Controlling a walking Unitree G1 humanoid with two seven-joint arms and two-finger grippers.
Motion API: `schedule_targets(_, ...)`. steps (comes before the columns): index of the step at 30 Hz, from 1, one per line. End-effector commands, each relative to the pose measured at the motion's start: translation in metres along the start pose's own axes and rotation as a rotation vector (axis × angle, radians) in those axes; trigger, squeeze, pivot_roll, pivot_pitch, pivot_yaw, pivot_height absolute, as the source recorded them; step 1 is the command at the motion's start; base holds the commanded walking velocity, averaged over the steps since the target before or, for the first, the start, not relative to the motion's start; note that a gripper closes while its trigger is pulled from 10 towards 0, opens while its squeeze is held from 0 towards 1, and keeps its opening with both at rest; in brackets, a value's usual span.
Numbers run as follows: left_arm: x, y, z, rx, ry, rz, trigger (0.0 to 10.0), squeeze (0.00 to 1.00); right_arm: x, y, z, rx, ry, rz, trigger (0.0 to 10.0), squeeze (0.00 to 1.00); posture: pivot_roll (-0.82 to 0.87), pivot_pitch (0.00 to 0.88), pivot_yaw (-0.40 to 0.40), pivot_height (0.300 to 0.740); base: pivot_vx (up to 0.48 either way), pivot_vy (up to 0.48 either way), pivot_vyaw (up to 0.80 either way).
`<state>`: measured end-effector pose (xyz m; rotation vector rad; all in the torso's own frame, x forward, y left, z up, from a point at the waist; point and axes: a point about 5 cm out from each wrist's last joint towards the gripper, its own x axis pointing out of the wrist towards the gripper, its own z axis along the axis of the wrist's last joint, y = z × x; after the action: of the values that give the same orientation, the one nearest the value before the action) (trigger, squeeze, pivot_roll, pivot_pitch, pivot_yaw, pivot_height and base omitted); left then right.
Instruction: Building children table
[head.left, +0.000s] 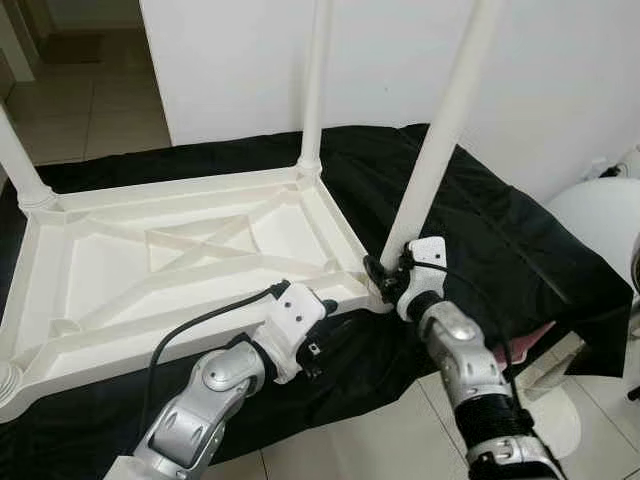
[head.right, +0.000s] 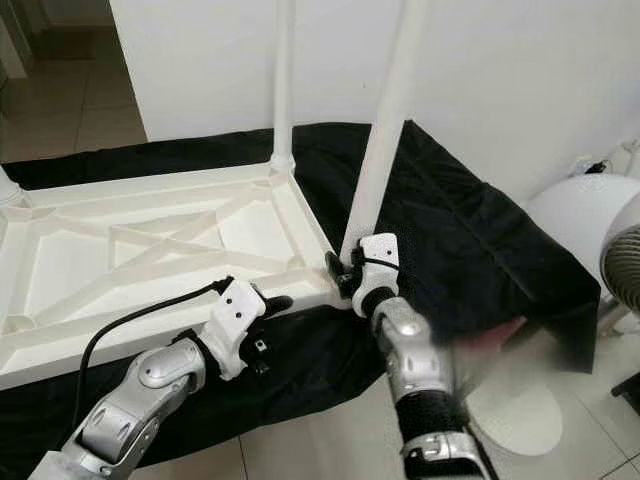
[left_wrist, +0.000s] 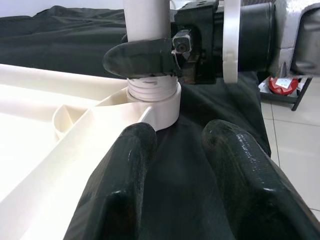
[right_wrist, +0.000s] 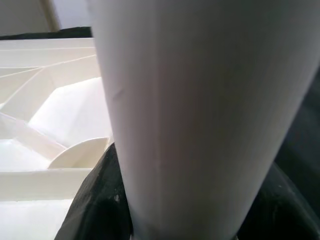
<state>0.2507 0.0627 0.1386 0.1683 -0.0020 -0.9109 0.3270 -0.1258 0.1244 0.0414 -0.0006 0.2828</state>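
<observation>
upturned white ribbed plastic tabletop (head.left: 180, 250) on black cloth (head.left: 500, 230), centre-left | right gripper (head.left: 388, 272) clamped low on smooth white plastic leg (head.left: 440, 130), lower centre | left gripper (left_wrist: 175, 175) fingers apart, holding nothing | leg likely light, stiff, slippery; grip near socket

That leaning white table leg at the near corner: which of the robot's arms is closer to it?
Right. The right gripper is clamped around the base of the table leg; the left gripper sits beside it, open over the black cloth.

Both head views look down from above at the upturned table (head.left: 190, 250); each wrist view sits close against its near-corner leg (left_wrist: 147, 30).
</observation>
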Motion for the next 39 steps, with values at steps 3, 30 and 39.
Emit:
schedule_targets(3,-0.004,0.015,0.001,0.031,0.01,0.01,10.0,0.0,-0.009,0.023,-0.022,0.035,0.077,-0.129,10.0,0.0,-0.01,0.027,-0.054,0.74,0.0,0.0,0.0)
schedule_targets(30,0.001,0.018,0.007,0.042,-0.007,-0.007,10.0,0.0,-0.019,-0.016,0.011,0.005,-0.001,0.107,10.0,0.0,-0.03,0.036,-0.04,0.74,0.0,0.0,0.0)
schedule_targets(39,0.005,0.017,0.009,0.04,-0.02,-0.014,10.0,0.0,-0.006,-0.021,0.008,-0.18,0.071,0.468,10.0,0.0,-0.03,0.026,-0.042,0.74,0.0,0.0,0.0)
